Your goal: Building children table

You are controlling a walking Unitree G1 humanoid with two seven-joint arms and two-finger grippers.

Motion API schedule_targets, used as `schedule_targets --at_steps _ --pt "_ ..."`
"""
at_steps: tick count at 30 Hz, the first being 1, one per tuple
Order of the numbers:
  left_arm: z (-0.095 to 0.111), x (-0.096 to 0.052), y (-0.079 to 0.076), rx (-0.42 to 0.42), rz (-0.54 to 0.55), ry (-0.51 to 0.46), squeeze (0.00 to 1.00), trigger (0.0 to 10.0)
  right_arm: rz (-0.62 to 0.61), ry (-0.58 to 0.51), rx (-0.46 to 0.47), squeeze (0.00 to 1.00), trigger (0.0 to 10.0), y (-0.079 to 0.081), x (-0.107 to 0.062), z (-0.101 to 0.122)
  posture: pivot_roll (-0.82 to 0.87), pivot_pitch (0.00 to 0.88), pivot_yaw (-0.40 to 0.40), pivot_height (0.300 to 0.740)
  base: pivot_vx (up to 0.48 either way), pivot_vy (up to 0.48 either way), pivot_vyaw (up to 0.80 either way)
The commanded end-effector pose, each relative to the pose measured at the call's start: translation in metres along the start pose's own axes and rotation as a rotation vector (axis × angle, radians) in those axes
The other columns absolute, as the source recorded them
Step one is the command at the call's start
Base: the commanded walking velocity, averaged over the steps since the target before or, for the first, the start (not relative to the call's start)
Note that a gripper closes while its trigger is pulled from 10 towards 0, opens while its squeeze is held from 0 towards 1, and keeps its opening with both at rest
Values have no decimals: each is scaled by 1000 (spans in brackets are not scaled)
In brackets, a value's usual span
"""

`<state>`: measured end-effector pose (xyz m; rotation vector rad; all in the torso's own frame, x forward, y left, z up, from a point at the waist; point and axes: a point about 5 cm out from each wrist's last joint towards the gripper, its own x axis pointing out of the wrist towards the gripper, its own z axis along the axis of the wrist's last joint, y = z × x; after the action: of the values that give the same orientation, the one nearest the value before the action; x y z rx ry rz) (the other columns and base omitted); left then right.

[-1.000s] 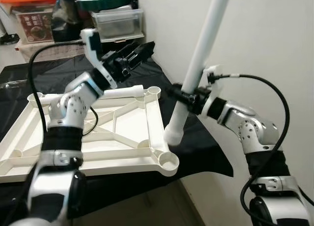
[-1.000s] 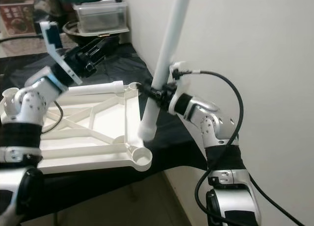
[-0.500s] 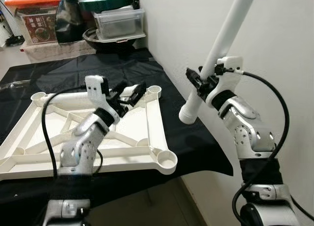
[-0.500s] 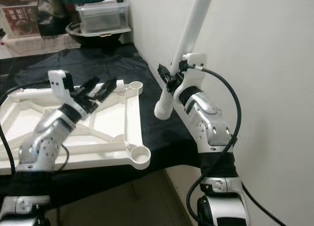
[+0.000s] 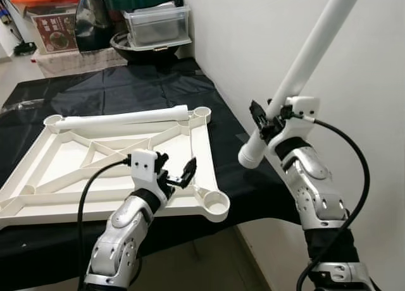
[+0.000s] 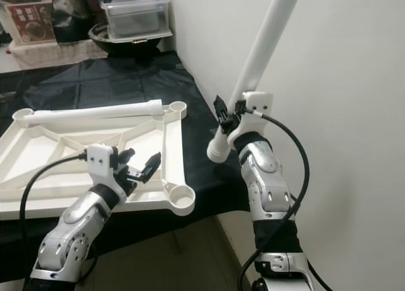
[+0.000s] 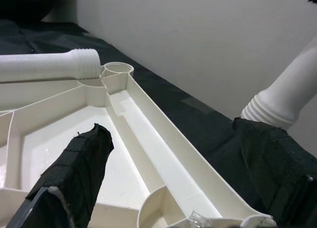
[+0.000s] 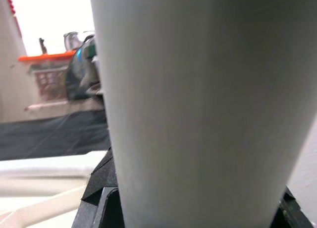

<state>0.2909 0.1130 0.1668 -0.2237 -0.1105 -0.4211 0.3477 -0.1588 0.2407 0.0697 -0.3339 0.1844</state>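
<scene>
The left gripper (image 5: 176, 175) is hanging over the near right part of the frame (image 5: 201, 153). Its fingers (image 7: 74, 173) are spread wide and are holding nothing. The near right socket (image 5: 217, 206) is sitting just beside it, and nothing is plugged into it.

The frame is lying flat on the black cloth (image 5: 139, 88) that is covering the tabletop.

To the right, above the tabletop, the right gripper (image 5: 262, 120) is squeezing a white leg (image 5: 310, 54) near its lower end. The leg is tilting up and to the right, by the wall (image 5: 253, 38). It is not touching the frame.

At the far side, a second leg (image 5: 120, 118) is lying flat along the frame.

The build looks like it is only starting. No leg is standing in a socket yet.

The left wrist view is showing screw ridges on the ends of both legs. The right wrist view is showing the held leg very close up, with black fingers (image 8: 99, 186) hugging it.
</scene>
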Motion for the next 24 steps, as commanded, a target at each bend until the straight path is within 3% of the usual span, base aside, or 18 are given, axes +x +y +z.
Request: schedule_targets --at_steps 1,8,14,18,24 --pt "-5 -6 0 10 26 13 0 10000 -51 -23 1 0 10000 -4 -4 -4 -2 102 26 740 0 0 0" --pt "-6 -9 -1 31 33 23 0 10000 -61 -38 17 0 10000 -4 -3 -6 18 113 24 740 0 0 0" --pt "-7 -21 -6 51 59 36 0 10000 -68 -6 -16 0 10000 3 0 -19 57 154 9 740 0 0 0" --pt "-7 -28 -15 42 60 42 0 10000 -70 44 -131 0 10000 1 12 -23 61 203 -11 740 0 0 0" --pt "-8 -33 -23 35 55 49 0 10000 -34 40 -148 0 10000 9 25 -18 60 226 -28 740 0 0 0"
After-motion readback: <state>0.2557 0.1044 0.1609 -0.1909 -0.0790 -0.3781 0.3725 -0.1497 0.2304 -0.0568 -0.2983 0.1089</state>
